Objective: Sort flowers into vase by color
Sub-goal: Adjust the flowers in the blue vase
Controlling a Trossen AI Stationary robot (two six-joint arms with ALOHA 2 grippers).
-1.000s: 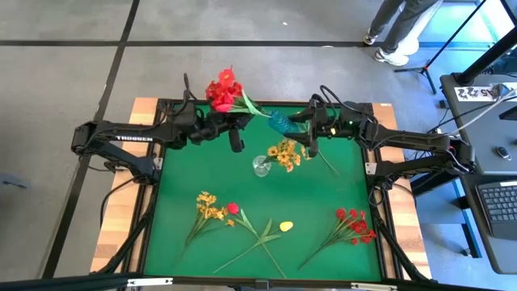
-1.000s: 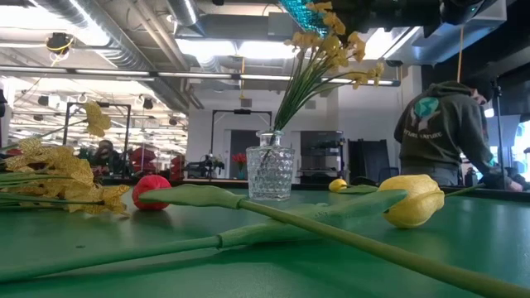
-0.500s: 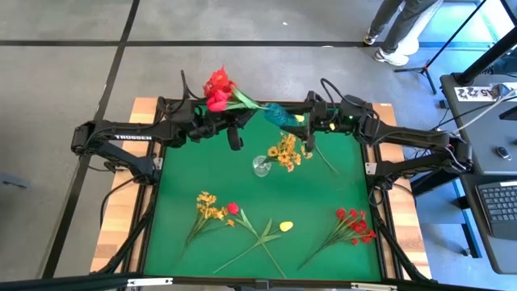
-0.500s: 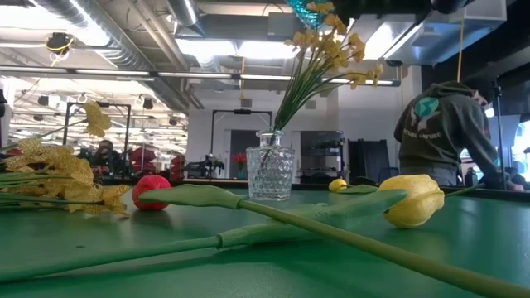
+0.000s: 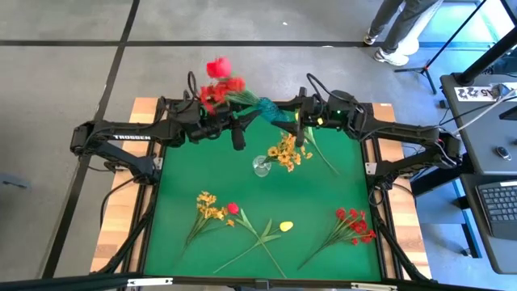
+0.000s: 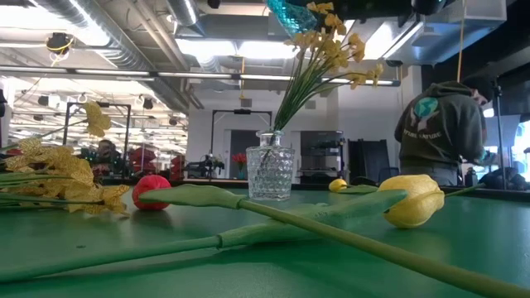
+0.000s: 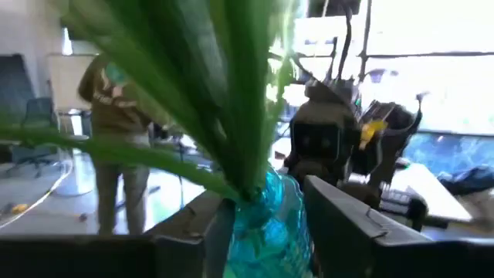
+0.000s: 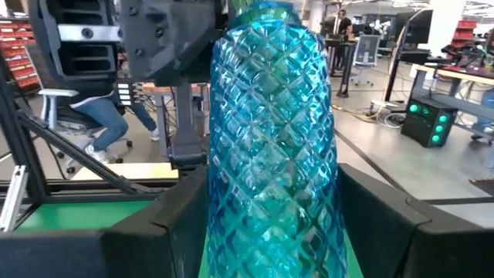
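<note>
The red flowers (image 5: 220, 81) are up in the air over the far edge of the bench (image 5: 178, 202), their green stems running down into a blue glass vase (image 5: 273, 111) that is itself lifted off the felt. That bunch stands at a lean, blooms up and toward the left arm's side and the vase base toward the right arm. The right tool (image 8: 270, 202) has its fingers spread wide around the blue vase and clasps it by the body. The left tool (image 5: 235, 120) sits right at the stems by the vase mouth; its fingers look parted on either side of them, though I can't tell whether they grip. So the stems' long axis runs mostly upward, across the line between the tools, and the left one is nearer the blooms. Below them, near the bench's middle, a clear glass vase (image 5: 261, 166) holds yellow flowers (image 5: 286, 152). Toward the near edge lie a yellow sprig (image 5: 208, 207), a red bud (image 5: 233, 208), a yellow bud (image 5: 285, 226) and a red sprig (image 5: 352, 221). The left arm reads "TROSSEN" (image 5: 133, 137).
</note>
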